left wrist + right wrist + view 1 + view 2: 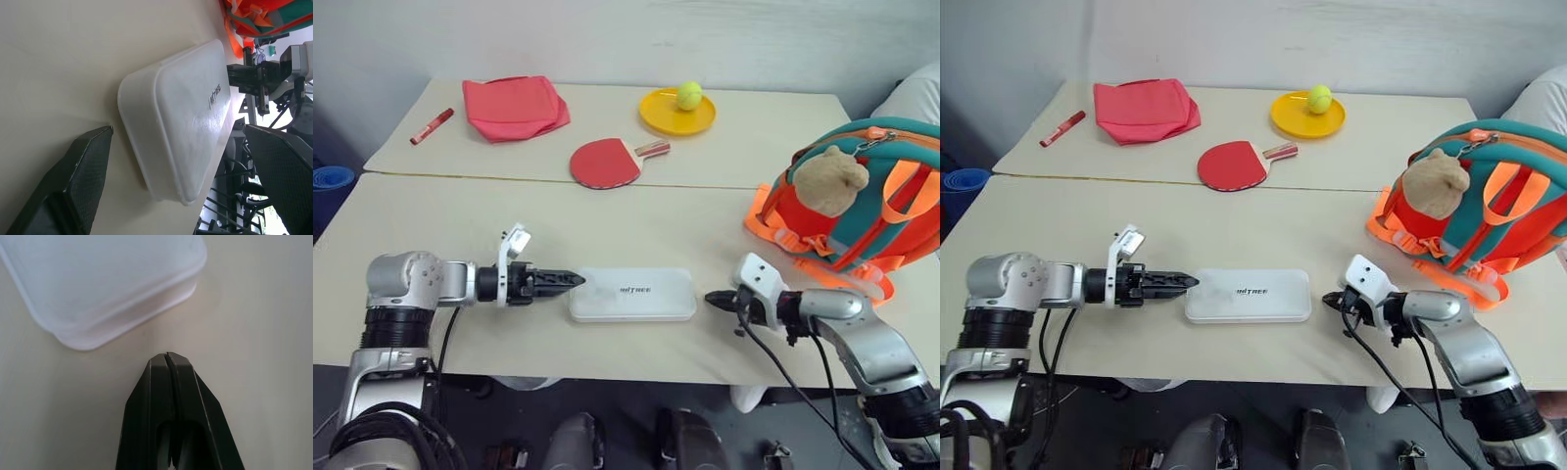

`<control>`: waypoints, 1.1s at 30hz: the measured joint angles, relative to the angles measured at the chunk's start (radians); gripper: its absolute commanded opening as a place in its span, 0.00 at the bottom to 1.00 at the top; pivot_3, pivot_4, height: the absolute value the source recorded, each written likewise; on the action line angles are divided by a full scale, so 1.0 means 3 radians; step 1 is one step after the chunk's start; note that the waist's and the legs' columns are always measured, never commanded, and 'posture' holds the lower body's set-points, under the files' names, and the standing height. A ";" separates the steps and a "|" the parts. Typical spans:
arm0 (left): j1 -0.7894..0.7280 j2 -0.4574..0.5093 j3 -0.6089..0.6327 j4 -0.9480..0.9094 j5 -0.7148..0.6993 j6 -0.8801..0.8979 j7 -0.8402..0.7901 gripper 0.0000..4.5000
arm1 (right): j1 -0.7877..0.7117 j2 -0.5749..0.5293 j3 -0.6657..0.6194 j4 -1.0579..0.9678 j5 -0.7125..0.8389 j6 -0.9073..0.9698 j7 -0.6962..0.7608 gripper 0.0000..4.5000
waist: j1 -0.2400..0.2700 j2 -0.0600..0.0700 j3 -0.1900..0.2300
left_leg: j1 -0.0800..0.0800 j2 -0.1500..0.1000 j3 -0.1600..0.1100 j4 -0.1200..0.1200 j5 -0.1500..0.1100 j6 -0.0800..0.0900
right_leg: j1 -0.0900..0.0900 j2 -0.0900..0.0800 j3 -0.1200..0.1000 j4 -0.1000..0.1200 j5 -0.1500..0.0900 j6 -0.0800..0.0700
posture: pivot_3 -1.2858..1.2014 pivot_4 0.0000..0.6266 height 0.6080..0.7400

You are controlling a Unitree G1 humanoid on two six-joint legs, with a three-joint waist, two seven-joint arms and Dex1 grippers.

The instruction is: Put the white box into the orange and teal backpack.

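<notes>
The white box lies flat near the table's front edge, dark lettering up. My left gripper points at its left end; in the left wrist view its fingers stand wide open, with the box's end just ahead between them and nothing gripped. My right gripper is shut and empty, its tip a short gap from the box's right end. The orange and teal backpack, with a beige plush toy on it, stands at the right, behind the right arm.
At the back of the table lie a red-pink cloth pouch, a red marker, a red paddle and a yellow plate holding a tennis ball. The table's front edge runs just below the box.
</notes>
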 measured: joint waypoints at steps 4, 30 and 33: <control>-0.0071 -0.0199 0.0072 -0.0017 0.0023 0.0126 0.0146 1.00 | -0.0099 0.0120 0.0073 0.0035 -0.0074 0.0016 -0.0064 0.00 | 0.0037 0.0006 -0.0004 | 0.0000 -0.0002 -0.0001 0.0001 0.0000 0.0001 | 0.0002 -0.0002 0.0000 -0.0001 0.0000 0.0000 | 0.52 0.24 1.00; -0.0077 0.0398 -0.0232 0.0069 -0.0459 0.0366 0.0188 1.00 | 0.0469 -0.0308 -0.0313 -0.0247 0.0009 -0.0057 -0.0044 0.00 | -0.0019 0.0005 -0.0005 | 0.0000 0.0005 -0.0002 -0.0006 -0.0015 -0.0025 | 0.0000 0.0002 0.0000 -0.0024 -0.0001 -0.0002 | 0.52 0.24 1.00; -0.0077 0.0453 -0.0273 0.0051 -0.0465 0.0366 0.0169 1.00 | 0.0512 -0.0339 -0.0344 -0.0337 0.0045 0.0030 -0.0037 0.00 | -0.0018 0.0005 -0.0005 | 0.0000 0.0005 -0.0002 -0.0006 -0.0015 -0.0026 | 0.0000 0.0002 0.0001 -0.0025 -0.0001 -0.0002 | 0.52 0.24 1.00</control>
